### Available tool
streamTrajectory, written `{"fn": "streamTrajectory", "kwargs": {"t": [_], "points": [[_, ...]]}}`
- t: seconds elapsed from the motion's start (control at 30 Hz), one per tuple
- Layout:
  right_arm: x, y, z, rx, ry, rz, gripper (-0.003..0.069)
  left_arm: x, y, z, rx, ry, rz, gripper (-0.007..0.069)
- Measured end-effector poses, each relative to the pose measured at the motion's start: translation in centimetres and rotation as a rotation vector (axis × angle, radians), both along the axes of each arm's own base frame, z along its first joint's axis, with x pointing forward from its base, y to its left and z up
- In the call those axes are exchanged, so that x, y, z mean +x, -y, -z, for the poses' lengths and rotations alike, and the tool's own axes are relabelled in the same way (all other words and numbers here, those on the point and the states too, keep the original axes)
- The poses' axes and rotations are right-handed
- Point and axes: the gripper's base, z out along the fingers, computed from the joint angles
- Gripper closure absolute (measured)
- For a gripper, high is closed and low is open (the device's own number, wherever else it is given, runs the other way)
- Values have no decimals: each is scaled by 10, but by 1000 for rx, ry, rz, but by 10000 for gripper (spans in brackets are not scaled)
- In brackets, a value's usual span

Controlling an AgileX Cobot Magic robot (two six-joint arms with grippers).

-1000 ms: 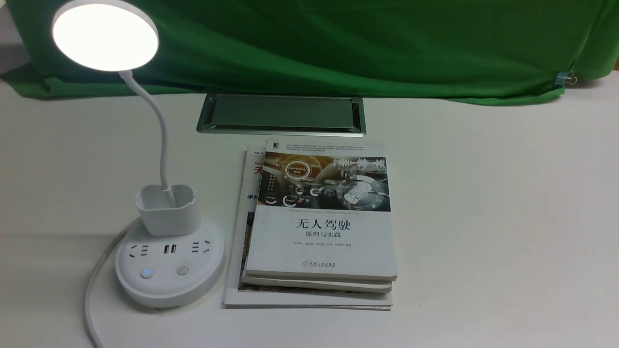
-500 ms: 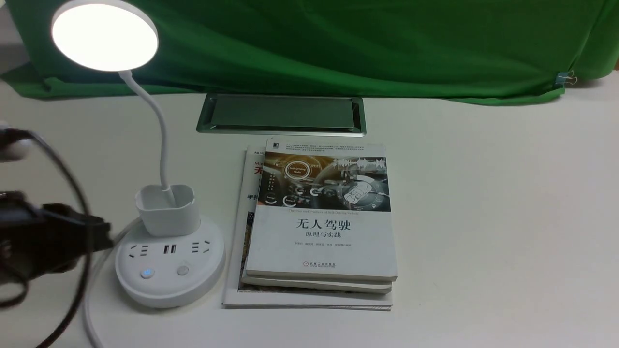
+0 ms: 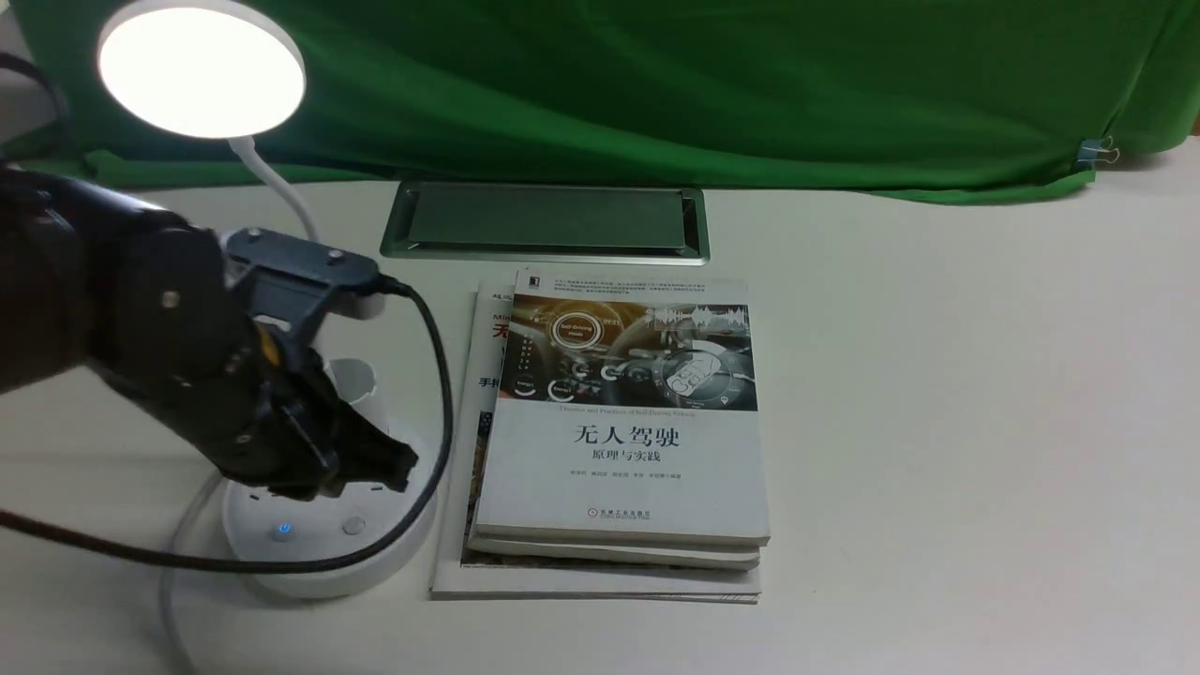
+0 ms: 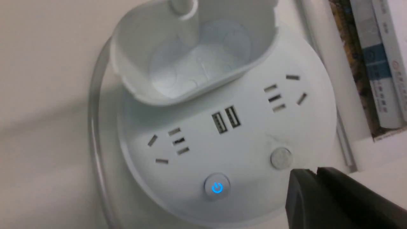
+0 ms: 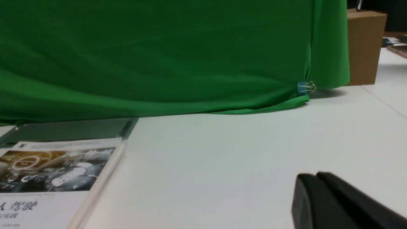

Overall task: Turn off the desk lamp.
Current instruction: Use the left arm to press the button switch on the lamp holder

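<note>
The white desk lamp (image 4: 241, 143) stands upright at the left of the table (image 3: 937, 422), and it's on: the disc head (image 3: 202, 73) glows bright atop the curved neck (image 3: 281, 187). The cup holder (image 4: 190, 57) sits on the round base (image 3: 328, 586), where the power button (image 4: 217, 187) shines blue beside a plain grey button (image 4: 281, 157).

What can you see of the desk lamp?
The desk lamp is white plastic, lit: glowing disc head on a bent neck, empty cup holder, round base with sockets, USB ports, a blue-lit power button and a plain button. It stands on the table left of the books; the shut left gripper hovers by the plain button.
</note>
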Motion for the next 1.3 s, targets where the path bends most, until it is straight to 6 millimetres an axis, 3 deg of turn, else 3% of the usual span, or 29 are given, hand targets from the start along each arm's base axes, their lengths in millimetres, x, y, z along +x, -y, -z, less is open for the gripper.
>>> {"fn": "streamTrajectory", "kwargs": {"t": [0.3, 0.5, 0.77, 1.07, 1.3], "points": [[0, 0, 0, 0, 0, 0, 622, 15, 7, 44, 25, -111, 12, 613], [0, 0, 0, 0, 0, 0, 622, 18, 8, 44, 25, -105, 13, 613], [0, 0, 0, 0, 0, 0, 622, 16, 7, 29, 7, -52, 13, 613], [0, 0, 0, 0, 0, 0, 622, 16, 7, 48, 17, -76, 14, 613], [0, 0, 0, 0, 0, 0, 622, 17, 7, 24, 6, -34, 18, 613]]}}
